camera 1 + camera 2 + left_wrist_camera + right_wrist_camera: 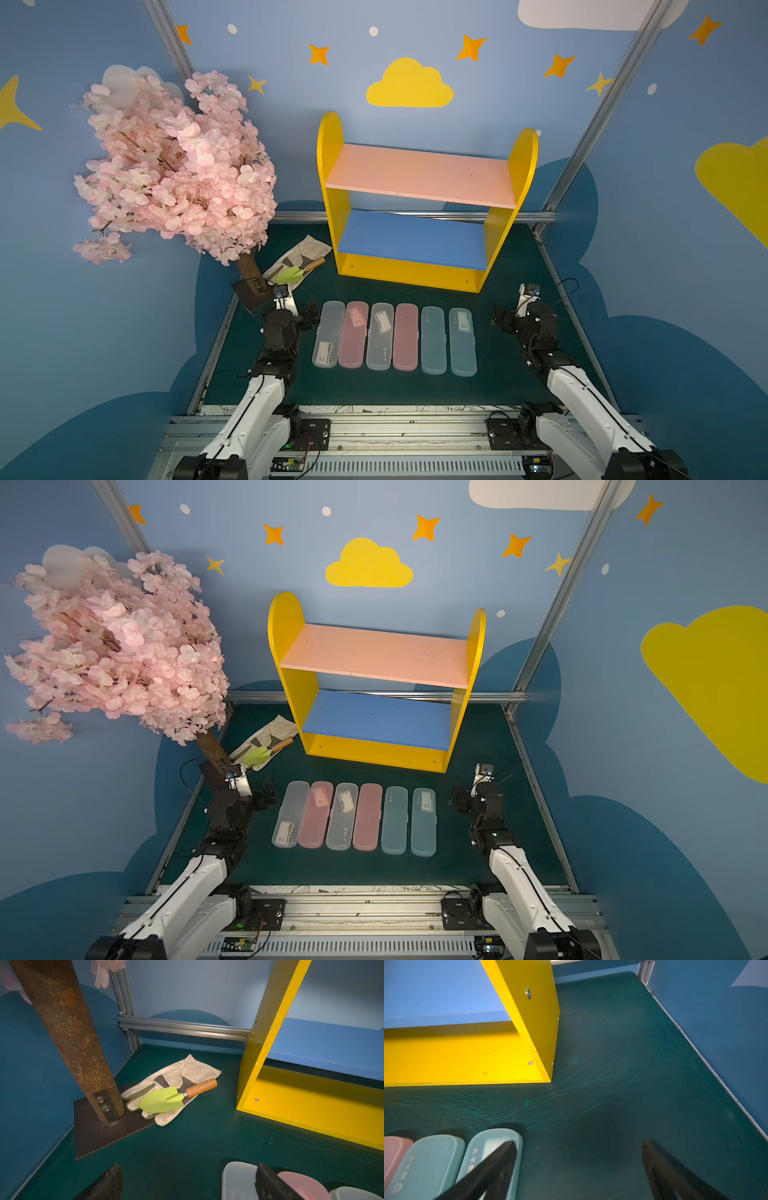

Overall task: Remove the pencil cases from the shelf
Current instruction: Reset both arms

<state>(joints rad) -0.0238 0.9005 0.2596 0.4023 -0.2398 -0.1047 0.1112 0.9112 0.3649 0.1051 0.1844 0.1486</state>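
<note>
Both top views show a dark green table (374, 390) walled by blue star-and-cloud panels (465, 124). The pencil cases (405, 336) lie in a row nearer than the shelf (419, 174). The left gripper (311, 316) and right gripper (500, 318) gape, holding nothing.

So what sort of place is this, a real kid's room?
Probably a robot test booth dressed as a nursery: a yellow cloud on the wall, a bare aluminium frame, and a left arm and right arm on a rail.

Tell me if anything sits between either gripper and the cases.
Nothing visible does. The open left gripper is beside the end white case, and the open right gripper is beside the end blue case, with only bare mat between. All six lie on the mat; the shelf holds none.
</note>
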